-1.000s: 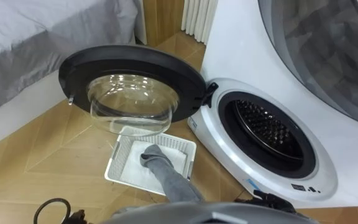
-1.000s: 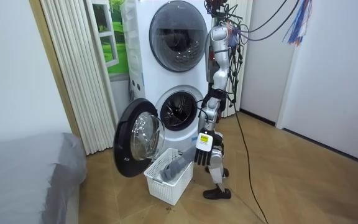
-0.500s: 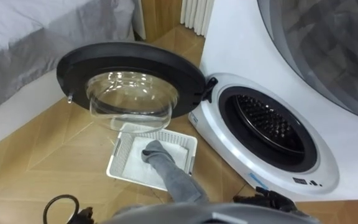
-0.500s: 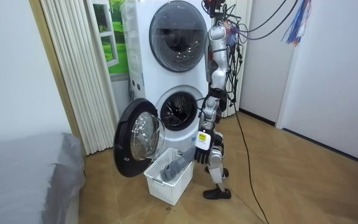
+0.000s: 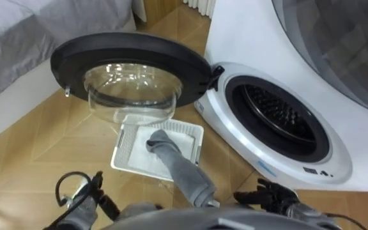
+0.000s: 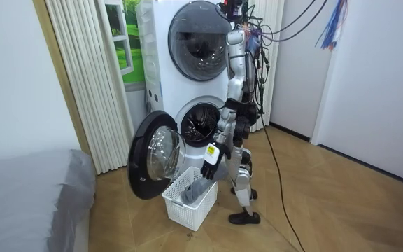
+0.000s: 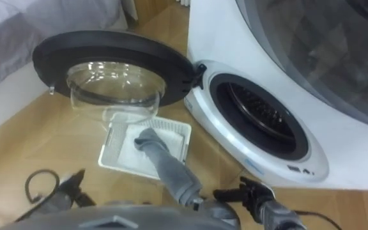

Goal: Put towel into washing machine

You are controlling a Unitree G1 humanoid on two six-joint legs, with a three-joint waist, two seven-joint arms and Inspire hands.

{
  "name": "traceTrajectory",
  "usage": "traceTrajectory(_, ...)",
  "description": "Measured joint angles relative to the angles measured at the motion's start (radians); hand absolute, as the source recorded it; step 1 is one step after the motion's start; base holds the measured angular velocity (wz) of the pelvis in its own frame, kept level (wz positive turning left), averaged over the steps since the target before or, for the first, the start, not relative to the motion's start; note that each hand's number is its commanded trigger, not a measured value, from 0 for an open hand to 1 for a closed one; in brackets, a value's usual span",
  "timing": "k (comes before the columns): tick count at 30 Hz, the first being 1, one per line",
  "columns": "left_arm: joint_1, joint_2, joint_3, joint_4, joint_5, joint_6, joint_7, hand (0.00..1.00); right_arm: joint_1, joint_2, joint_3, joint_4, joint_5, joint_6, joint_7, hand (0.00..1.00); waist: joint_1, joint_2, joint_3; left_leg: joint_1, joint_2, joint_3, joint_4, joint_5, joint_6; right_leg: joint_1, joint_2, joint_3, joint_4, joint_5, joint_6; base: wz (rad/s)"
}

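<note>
Towel (image 5: 174,163) sits in basket (image 5: 124,152) at 12 o'clock, tail draped over near rim, likely easy to grab; right hand (image 5: 272,191) at 5 o'clock spread, empty; left hand (image 5: 88,199) at 7, grip unclear; door (image 5: 130,54) swung wide so drum (image 5: 276,118) at 2 is clear.

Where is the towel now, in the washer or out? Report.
Out. The grey towel lies in the white basket on the floor, draped over its near rim, below the open door.
</note>
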Motion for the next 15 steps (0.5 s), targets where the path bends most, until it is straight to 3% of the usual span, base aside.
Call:
traceTrajectory(5, -0.078, -0.015, -0.005, 0.033, 0.019, -0.050, 0.018, 0.00, -0.056, 0.001, 0.020, 0.012, -0.040, -0.012, -0.001, 0.00, -0.013, 0.001, 0.0094, -0.069, 0.003, 0.021, 0.014, 0.003, 0.005, -0.110, -0.003, 0.007, 0.073, 0.000, 0.000, -0.16)
traceTrajectory(7, -0.133, -0.030, -0.024, 0.068, 0.052, -0.079, 0.019, 0.00, -0.088, 0.005, 0.026, 0.011, -0.074, -0.020, -0.001, 0.00, -0.015, -0.006, 0.0193, -0.109, 0.005, 0.025, 0.050, 0.003, 0.005, -0.168, -0.009, 0.007, 0.126, 0.000, 0.000, -0.30)
traceTrajectory(11, -0.231, -0.047, -0.065, 0.113, 0.120, -0.096, 0.019, 0.00, -0.143, 0.018, 0.029, 0.028, -0.080, -0.020, -0.004, 0.00, -0.037, -0.011, 0.0322, -0.204, 0.004, 0.025, 0.115, 0.001, 0.009, -0.267, -0.021, 0.006, 0.183, 0.000, 0.000, -0.13)
traceTrajectory(13, -0.287, -0.046, -0.114, 0.117, 0.157, -0.096, 0.019, 0.00, -0.181, 0.028, 0.053, 0.041, -0.068, -0.019, -0.013, 0.00, -0.052, -0.007, 0.0471, -0.254, 0.005, 0.028, 0.141, 0.000, 0.010, -0.324, -0.026, 0.005, 0.211, 0.000, 0.000, -0.10)
traceTrajectory(15, -0.324, -0.045, -0.154, 0.117, 0.170, -0.097, 0.019, 0.00, -0.208, 0.029, 0.071, 0.040, -0.065, -0.018, -0.011, 0.00, -0.067, -0.002, 0.0512, -0.301, 0.004, 0.028, 0.169, -0.001, 0.011, -0.373, -0.030, 0.006, 0.235, 0.000, 0.000, -0.11)
